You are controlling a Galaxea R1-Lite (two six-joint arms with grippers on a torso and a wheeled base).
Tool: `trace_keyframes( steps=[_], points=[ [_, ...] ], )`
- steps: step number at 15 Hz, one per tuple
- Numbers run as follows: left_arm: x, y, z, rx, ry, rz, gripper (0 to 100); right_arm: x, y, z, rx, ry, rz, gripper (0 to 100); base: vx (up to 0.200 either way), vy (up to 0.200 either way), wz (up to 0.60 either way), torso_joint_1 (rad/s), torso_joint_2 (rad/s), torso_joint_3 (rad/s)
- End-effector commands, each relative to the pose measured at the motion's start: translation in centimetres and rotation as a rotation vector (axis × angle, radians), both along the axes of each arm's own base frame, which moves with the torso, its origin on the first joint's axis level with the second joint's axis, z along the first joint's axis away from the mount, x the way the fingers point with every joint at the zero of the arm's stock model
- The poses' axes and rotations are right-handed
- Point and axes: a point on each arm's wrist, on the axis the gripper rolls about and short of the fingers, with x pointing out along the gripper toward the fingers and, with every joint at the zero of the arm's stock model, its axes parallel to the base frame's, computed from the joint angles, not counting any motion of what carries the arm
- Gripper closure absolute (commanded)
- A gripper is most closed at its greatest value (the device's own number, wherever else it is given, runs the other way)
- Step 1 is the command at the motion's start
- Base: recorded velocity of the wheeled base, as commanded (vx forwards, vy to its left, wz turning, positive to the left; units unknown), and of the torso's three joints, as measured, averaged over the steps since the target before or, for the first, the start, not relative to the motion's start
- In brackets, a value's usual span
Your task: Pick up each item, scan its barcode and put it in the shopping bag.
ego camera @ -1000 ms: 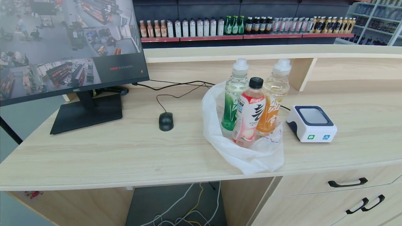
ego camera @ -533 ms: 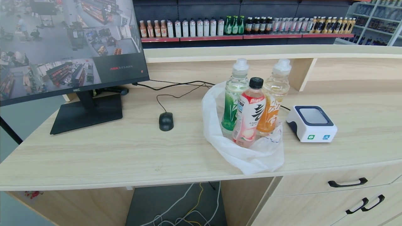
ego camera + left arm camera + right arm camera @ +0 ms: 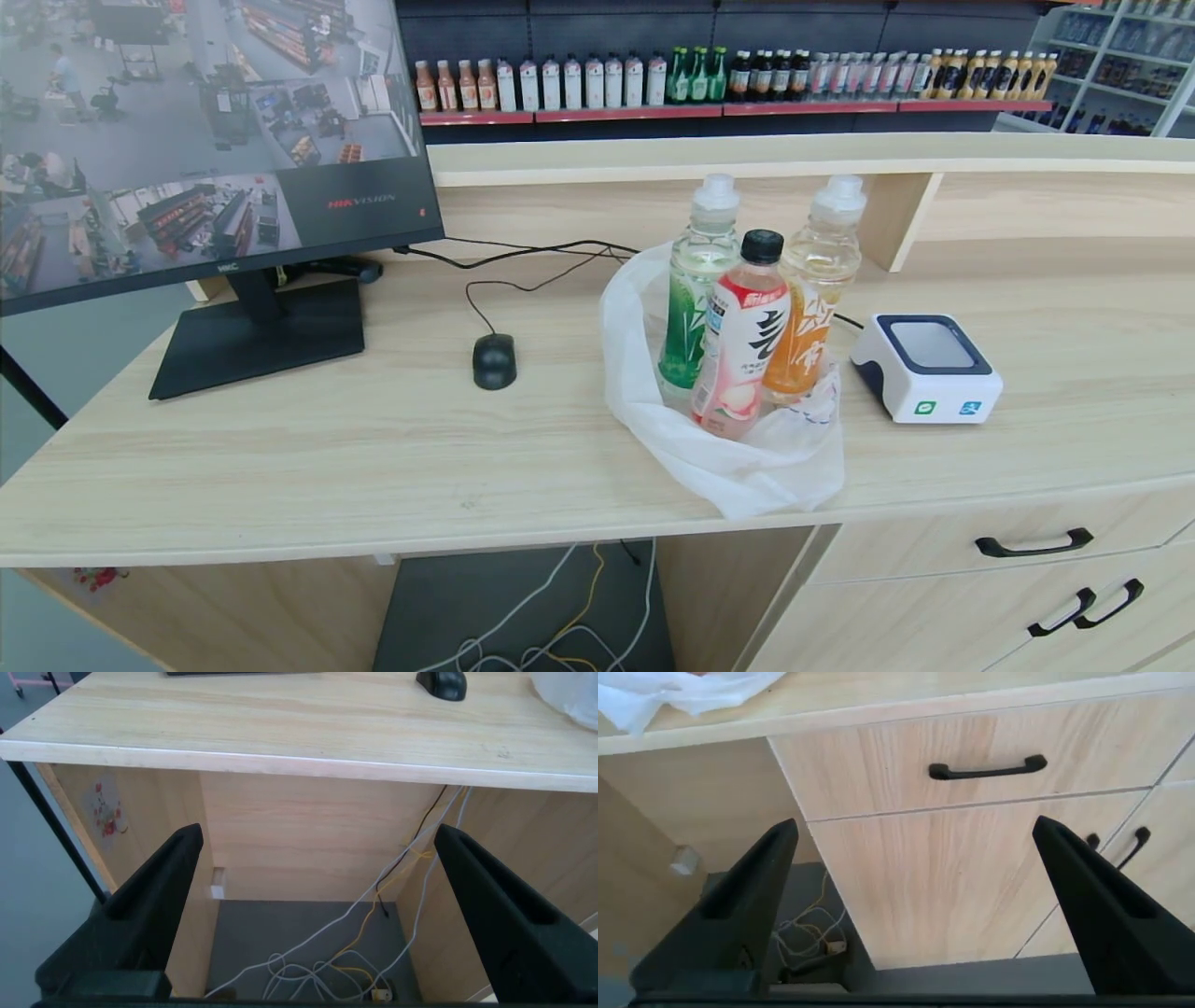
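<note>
Left gripper [image 3: 318, 833]: fingers spread wide, nothing between them. Right gripper [image 3: 915, 823]: likewise. Shopping bag [image 3: 738, 467] sits on the counter [image 3: 373, 448], beyond both pairs of fingers, three bottles [image 3: 742, 345] upright inside (scanner [image 3: 924, 369] just beside it).

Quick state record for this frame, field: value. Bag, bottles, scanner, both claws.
bag: white shopping bag open on the counter, just left of the scanner
in bag: green bottle, pink bottle, orange bottle, all upright
left claw: open, empty, in front of the counter edge
right claw: open, empty, facing the drawer
</note>
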Motion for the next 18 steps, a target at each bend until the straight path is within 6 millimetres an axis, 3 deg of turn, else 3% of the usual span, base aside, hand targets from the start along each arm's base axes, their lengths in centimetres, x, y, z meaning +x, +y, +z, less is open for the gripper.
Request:
trace_keyframes(
  steps=[1, 10, 13, 18],
  points=[
    [0.00, 0.00, 0.01, -0.001, 0.000, 0.001, 0, -0.18, 0.10, -0.12, -0.013, -0.019, -0.017, 0, 0.000, 0.000, 0.00, 0.000, 0.00, 0.000],
    [0.01, 0.00, -0.02, -0.010, 0.000, 0.001, 0, -0.09, 0.24, -0.53, -0.041, -0.013, 0.058, 0, 0.000, 0.000, 0.00, 0.000, 0.00, 0.000],
    [0.01, 0.00, -0.03, -0.011, 0.001, 0.001, 0, -0.09, 0.24, -0.53, -0.041, -0.013, 0.058, 0, -0.200, 0.000, 0.00, 0.007, 0.00, 0.002],
    [0.01, 0.00, -0.03, -0.004, 0.001, 0.001, 0, -0.09, 0.24, -0.53, -0.041, -0.013, 0.058, 0, 0.000, -0.040, 0.00, 0.003, 0.00, 0.000]
  ],
)
